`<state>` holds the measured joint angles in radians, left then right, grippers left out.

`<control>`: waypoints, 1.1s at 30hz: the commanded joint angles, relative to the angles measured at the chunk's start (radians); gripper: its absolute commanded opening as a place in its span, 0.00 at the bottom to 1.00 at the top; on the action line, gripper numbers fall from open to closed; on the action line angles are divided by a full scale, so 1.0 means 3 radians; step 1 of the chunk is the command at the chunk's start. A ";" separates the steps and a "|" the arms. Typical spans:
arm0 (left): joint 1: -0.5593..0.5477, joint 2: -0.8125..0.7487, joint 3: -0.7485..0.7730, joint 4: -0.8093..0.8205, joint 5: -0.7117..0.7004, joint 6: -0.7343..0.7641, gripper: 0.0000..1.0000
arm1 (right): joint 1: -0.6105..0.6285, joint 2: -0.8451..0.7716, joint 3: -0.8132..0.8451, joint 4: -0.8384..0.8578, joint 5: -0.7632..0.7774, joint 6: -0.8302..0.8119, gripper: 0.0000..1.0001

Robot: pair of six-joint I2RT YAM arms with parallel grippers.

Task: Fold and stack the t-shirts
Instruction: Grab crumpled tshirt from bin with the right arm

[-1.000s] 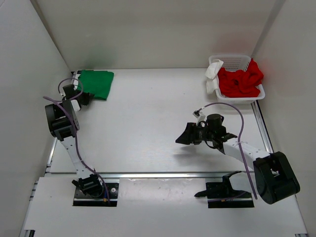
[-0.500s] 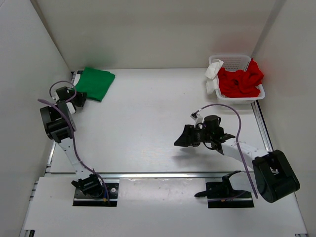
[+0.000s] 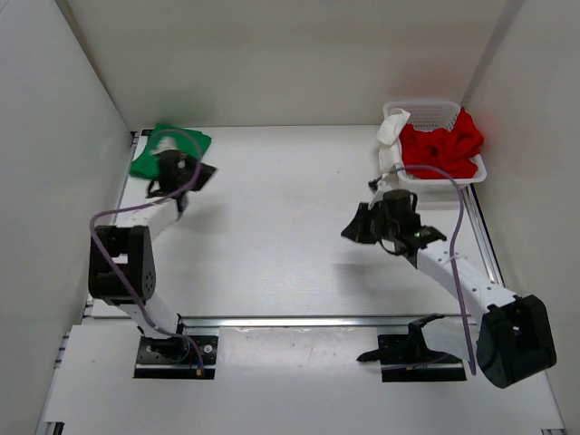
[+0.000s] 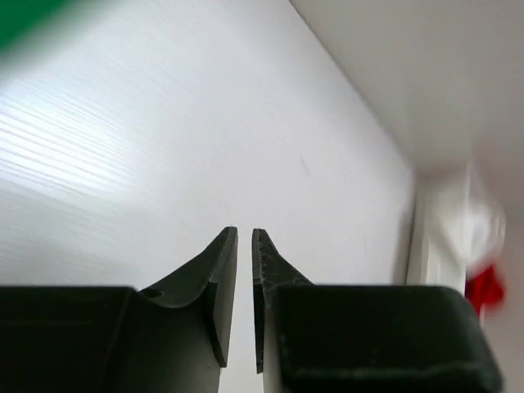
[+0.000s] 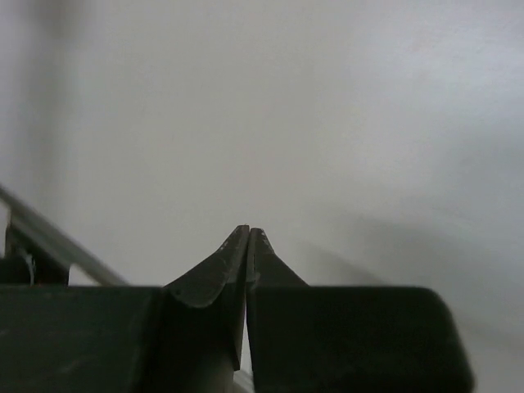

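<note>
Both arms have shifted since the earlier frames. The left arm has swung in from the left edge of the top view, and its left gripper (image 3: 204, 172) now sits in the upper left of that view, pointing right across the white table (image 3: 290, 208). Its wrist lies over the near edge of the bright green folded cloth t-shirt (image 3: 142, 161), which stays in the upper left corner of the table. The right arm has reached further up the frame, so the right gripper (image 3: 355, 227) is now right of centre, just below and left of the white plastic mesh basket (image 3: 435, 107).

In the left wrist view, the left gripper (image 4: 245, 233) has its jaws parted by only a thin slit, with nothing between them and bare table beyond. A blurred patch of the green t-shirt (image 4: 20, 16) fills that view's upper left corner.

In the right wrist view, the right gripper (image 5: 248, 233) has its jaws clenched tip to tip on nothing, where earlier they stood wide apart.

A crumpled red cloth t-shirt (image 3: 441, 149) fills the basket in the upper right of the top view. A white cloth t-shirt (image 3: 391, 127) hangs over the basket's left rim. Neither gripper touches them.
</note>
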<state>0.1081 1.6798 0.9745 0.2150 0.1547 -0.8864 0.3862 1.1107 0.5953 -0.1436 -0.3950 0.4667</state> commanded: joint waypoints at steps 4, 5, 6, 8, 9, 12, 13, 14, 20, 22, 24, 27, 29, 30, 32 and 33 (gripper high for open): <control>-0.1831 -0.0537 0.0147 -0.0833 -0.0679 0.1107 0.24 | -0.0647 0.0393 0.1337 -0.0564 0.0968 -0.0216 0.00; -0.1939 -0.0527 0.0218 -0.0920 -0.0659 0.1159 0.23 | -0.0689 0.0464 0.1435 -0.0590 0.1227 -0.0246 0.01; -0.2067 -0.0502 0.0279 -0.1037 -0.0608 0.1231 0.23 | -0.0735 0.0541 0.1573 -0.0519 0.1306 -0.0353 0.05; -0.2195 -0.0486 0.0249 -0.1161 -0.0440 0.1308 0.24 | -0.1080 0.0724 0.1838 -0.0437 0.1394 -0.0446 0.14; -0.2257 -0.0517 0.0123 -0.1106 -0.0312 0.1349 0.25 | -0.1204 0.0918 0.1932 -0.0462 0.1161 -0.0441 0.18; -0.2446 -0.0680 -0.0245 -0.0993 -0.0245 0.1349 0.26 | -0.1629 0.1506 0.2513 -0.0777 0.0989 -0.0492 0.40; -0.2513 -0.0787 -0.0328 -0.0881 -0.0199 0.1344 0.27 | -0.1726 0.1620 0.2733 -0.0799 0.1020 -0.0558 0.43; -0.2599 -0.0884 -0.0511 -0.0819 -0.0178 0.1329 0.29 | -0.1758 0.1793 0.2801 -0.0840 0.1111 -0.0609 0.46; -0.2912 -0.1156 -0.1156 -0.0374 -0.0015 0.1216 0.33 | -0.2028 0.2367 0.3211 -0.0662 0.1235 -0.0666 0.41; -0.2983 -0.1187 -0.1279 -0.0257 0.0062 0.1180 0.34 | -0.2136 0.2459 0.3317 -0.0560 0.1174 -0.0656 0.47; -0.3009 -0.1227 -0.1437 -0.0160 0.0093 0.1104 0.34 | -0.2197 0.2673 0.3461 -0.0595 0.1153 -0.0691 0.55; -0.3055 -0.1273 -0.1561 0.0019 0.0134 0.1027 0.35 | -0.2218 0.3107 0.3992 -0.0881 0.1107 -0.0835 0.58; -0.3050 -0.1233 -0.1561 0.0050 0.0129 0.1047 0.35 | -0.2157 0.3297 0.4289 -0.0978 0.1143 -0.0977 0.58; -0.3040 -0.1223 -0.1546 0.0066 0.0119 0.1057 0.36 | -0.2136 0.3404 0.4310 -0.0968 0.1153 -0.1008 0.58; -0.3014 -0.1177 -0.1515 0.0061 0.0154 0.1032 0.36 | -0.2060 0.3482 0.4458 -0.0978 0.1250 -0.1090 0.59; -0.3004 -0.1171 -0.1500 0.0071 0.0164 0.1047 0.36 | -0.2055 0.3543 0.4514 -0.0968 0.1265 -0.1111 0.58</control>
<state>-0.8001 1.3380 0.5102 0.1802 0.1764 -0.5663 -0.2634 2.1437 1.8874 -0.4164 -0.0364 0.1940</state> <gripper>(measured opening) 0.358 0.584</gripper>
